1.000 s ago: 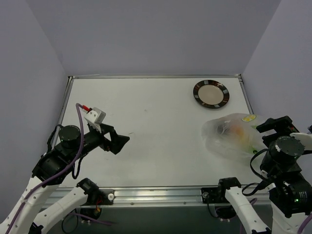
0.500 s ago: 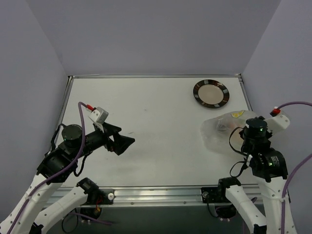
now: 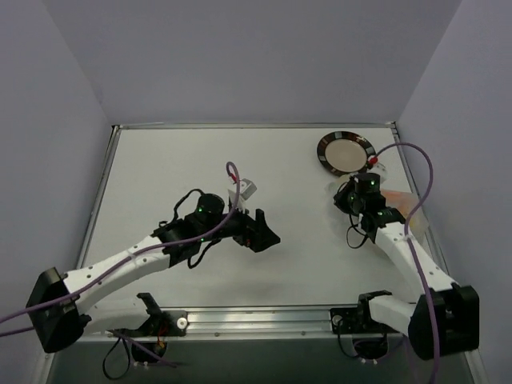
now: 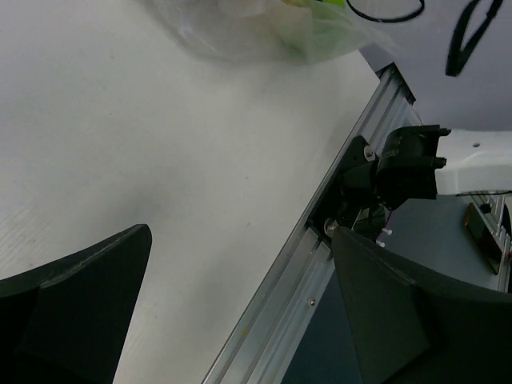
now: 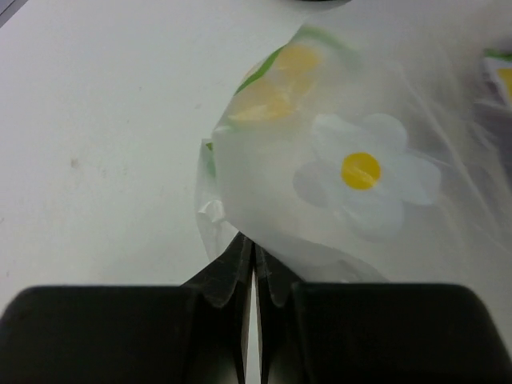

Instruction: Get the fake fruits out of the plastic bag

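Observation:
The plastic bag (image 5: 360, 176), whitish film printed with a daisy, fills the right wrist view. Yellow-orange fake fruits (image 5: 276, 84) show through it. My right gripper (image 5: 254, 244) is shut, with the bag's near edge pinched between its tips. From above, the right arm (image 3: 370, 192) covers most of the bag (image 3: 402, 206), which sits near the table's right edge. My left gripper (image 3: 266, 234) hangs open over the table's middle, holding nothing. Its wrist view shows the bag (image 4: 240, 36) ahead, with a green fruit (image 4: 320, 28) inside.
A round dark-rimmed plate (image 3: 346, 138) sits at the back right, just beyond the right wrist. The aluminium front rail (image 4: 320, 240) and the right arm's base (image 4: 400, 172) show between the left fingers. A purple cable (image 3: 428, 184) arcs over the bag.
The left arm swung from the left side to the table's middle, still open. The right arm reached forward over the bag and its jaws closed on the film, and the bag bunched up.

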`<state>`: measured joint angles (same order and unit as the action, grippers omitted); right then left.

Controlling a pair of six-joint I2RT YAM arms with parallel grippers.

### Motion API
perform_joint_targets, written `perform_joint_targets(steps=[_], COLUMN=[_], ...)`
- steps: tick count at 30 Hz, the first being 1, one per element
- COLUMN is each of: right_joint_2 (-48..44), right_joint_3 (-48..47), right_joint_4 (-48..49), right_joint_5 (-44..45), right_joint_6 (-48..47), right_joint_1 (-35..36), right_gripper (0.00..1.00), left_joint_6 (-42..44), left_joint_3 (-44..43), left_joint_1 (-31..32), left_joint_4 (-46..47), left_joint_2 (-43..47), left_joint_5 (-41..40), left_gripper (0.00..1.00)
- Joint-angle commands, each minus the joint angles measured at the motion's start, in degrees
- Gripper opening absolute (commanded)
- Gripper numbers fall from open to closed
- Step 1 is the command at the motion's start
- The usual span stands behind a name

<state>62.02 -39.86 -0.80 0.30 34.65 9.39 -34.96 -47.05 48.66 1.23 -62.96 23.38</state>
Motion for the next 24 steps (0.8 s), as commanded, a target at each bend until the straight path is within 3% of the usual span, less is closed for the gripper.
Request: perform_joint_targets(steps=[1,4,7,10,11,13,14,15,20,24], right_joint_2=[7.0,11.7,9.0,2.6,-0.5,-3.3,-6.3,-7.7,-14.5,-16.5], right_joint_3=[1.0,-0.7,-1.8,-2.7,-2.7,-2.5,-2.5,-2.2,-1.5,-2.2], right_joint_4=[18.3,21.0,19.3,14.5,13.4,10.0,8.8,7.1,4.1,2.6], right_joint_5=[-10.5,-14.5,-13.8,-8.4,-7.3,-5.8,-3.8,-2.9,-3.3,-4.5], right_joint_6=[1.6,1.6,0.8,-0.5,-0.6,-0.3,0.0,0.1,1.4,0.9], right_joint_1=[1.0,1.4,1.3,0.8,0.5,-1.0,-1.6,-2.2,-8.4,-9.0], right_gripper=[0.0,0.0,0.07,0.28,0.44,0.55,0.66,0.7,0.74,0.74], left_joint_6=[2.0,2.3,1.7,2.2,2.3,2.5,2.3,1.5,-1.1,-2.6], left_joint_3=[-6.1,-7.1,-8.0,-10.9,-11.8,-15.5,-16.5,-18.2,-24.7,-31.2], left_joint_1=[5.8,7.2,8.1,9.3,9.6,10.2,10.3,10.3,10.4,10.7], left_joint_4=[10.3,17.0,23.6,28.7,29.6,31.6,32.3,34.2,37.4,38.3], left_joint_2=[-6.4,-13.4,-19.0,-24.4,-25.9,-30.2,-31.4,-32.7,-41.0,-46.5], left_joint_5=[-7.5,-9.0,-9.3,-9.0,-8.6,-7.7,-7.5,-6.9,-3.3,0.3], left_gripper=[0.95,0.95,0.97,0.97,0.97,0.98,0.98,0.97,0.94,0.94])
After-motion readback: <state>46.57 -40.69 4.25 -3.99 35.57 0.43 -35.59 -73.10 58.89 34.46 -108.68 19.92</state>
